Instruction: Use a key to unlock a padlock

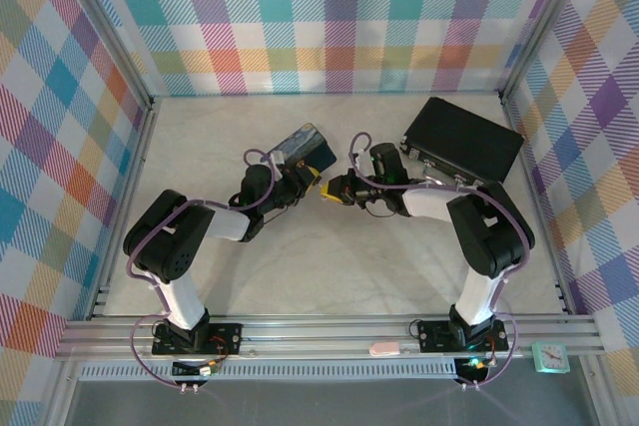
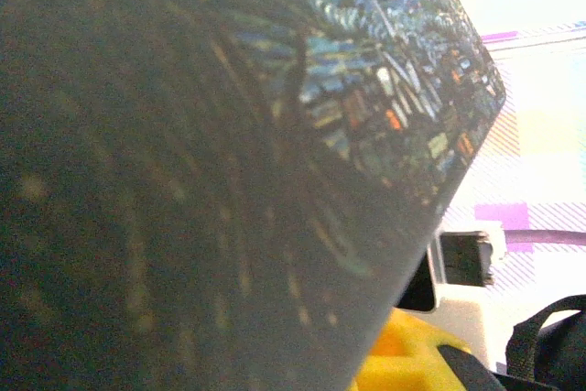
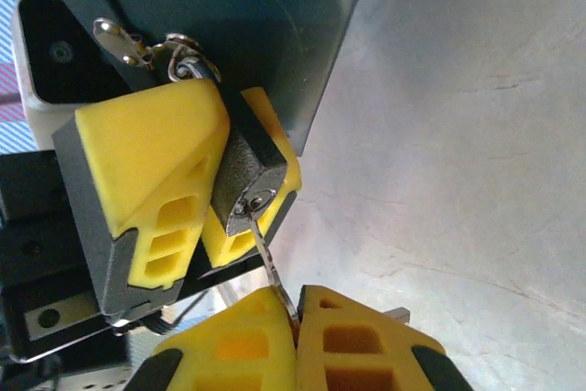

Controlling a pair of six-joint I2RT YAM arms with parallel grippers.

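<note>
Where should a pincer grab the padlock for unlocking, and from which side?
Clamp the padlock by its dark body, across the two flat faces, coming from the side, as the left pincer does. The shackle is threaded through the hasp of the painted tin, and the keyhole end faces the key in the right pincer, so leave both free.

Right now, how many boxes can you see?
2: the painted tin mid-table and the black case at the far right. Smaller ones may be hidden.

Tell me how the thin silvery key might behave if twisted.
The thin silvery key looks slender, so it may flex or slip in the right hand. The small dark metal padlock, clamped in the left hand, should probably resist turning.
</note>
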